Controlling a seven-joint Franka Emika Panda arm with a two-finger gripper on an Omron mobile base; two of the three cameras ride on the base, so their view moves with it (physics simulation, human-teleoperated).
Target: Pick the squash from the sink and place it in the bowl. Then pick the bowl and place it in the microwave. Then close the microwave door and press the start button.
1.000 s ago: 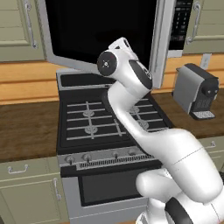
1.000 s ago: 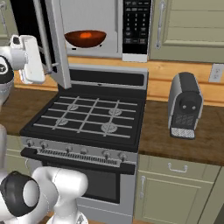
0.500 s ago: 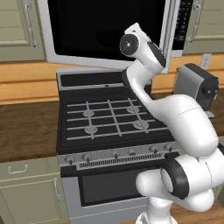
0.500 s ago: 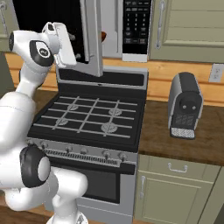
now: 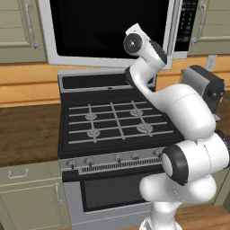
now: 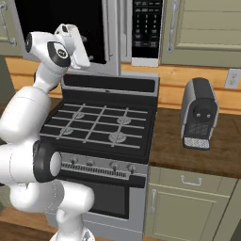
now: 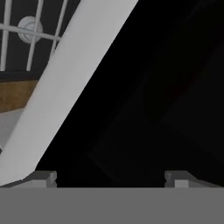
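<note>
My hand (image 7: 109, 177) is spread wide with nothing between its fingertips, pressed up close against the dark window of the microwave door (image 5: 108, 31). In the hand view one fingertip (image 7: 41, 178) sits at the lower left and the other at the lower right, with the door's silver frame running as a slanted pale bar across the glass.

The microwave (image 6: 127, 28) hangs above the gas stove (image 6: 101, 124). In the left base view the door looks almost shut, its handle side near the black keypad panel (image 6: 147, 28); in the right base view a narrow gap is left at that edge. I cannot see the bowl or the squash, which I take to be behind the door.

I judge the door to be stiff, light on its hinge and smooth to the touch, so no grasp is needed: a flat push on the frame or handle side, far from the hinge, should swing it home. The glass may be slippery and should not take a hard knock. Then the keypad wants a single, gentle fingertip press.
</note>
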